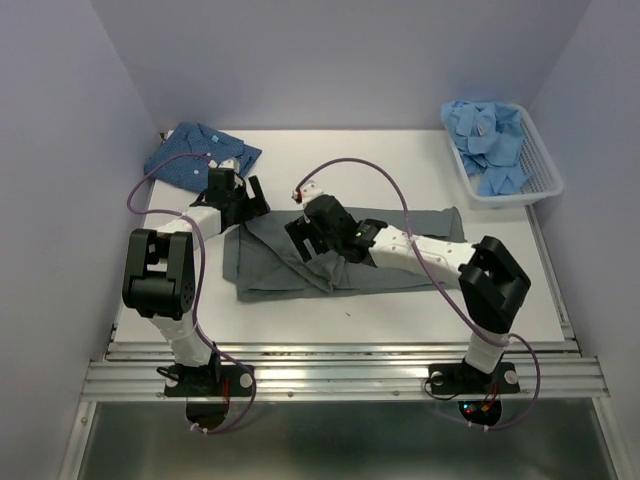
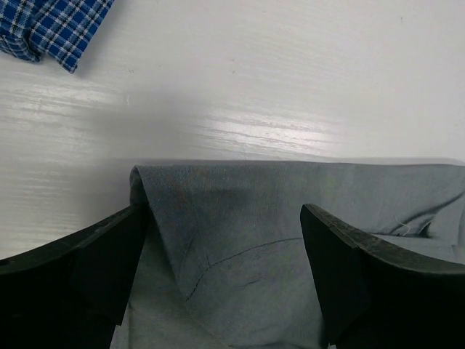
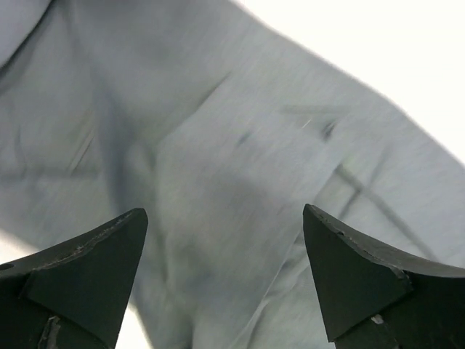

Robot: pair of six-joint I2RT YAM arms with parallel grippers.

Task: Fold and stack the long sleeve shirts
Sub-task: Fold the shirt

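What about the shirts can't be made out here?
- Grey shirt: top view, right arm covers its middle; collar and buttons unseen.
- Right wrist view: grey shirt blurred and cut by every edge; which part, unclear.
- Checked shirt: left wrist view, top edge cuts all but a corner.
- Light blue shirts: top view, bunched in basket; count untellable.

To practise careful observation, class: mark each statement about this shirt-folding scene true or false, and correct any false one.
1. The grey shirt lies on the table. True.
2. The basket is empty. False: it holds light blue shirts.
3. The blue checked shirt sits at the table's far left corner. True.
4. The left gripper is shut on the grey shirt. False: its jaws stand open at the shirt's edge.
5. The right gripper hangs over the blue checked shirt. False: it is over the grey shirt, open.
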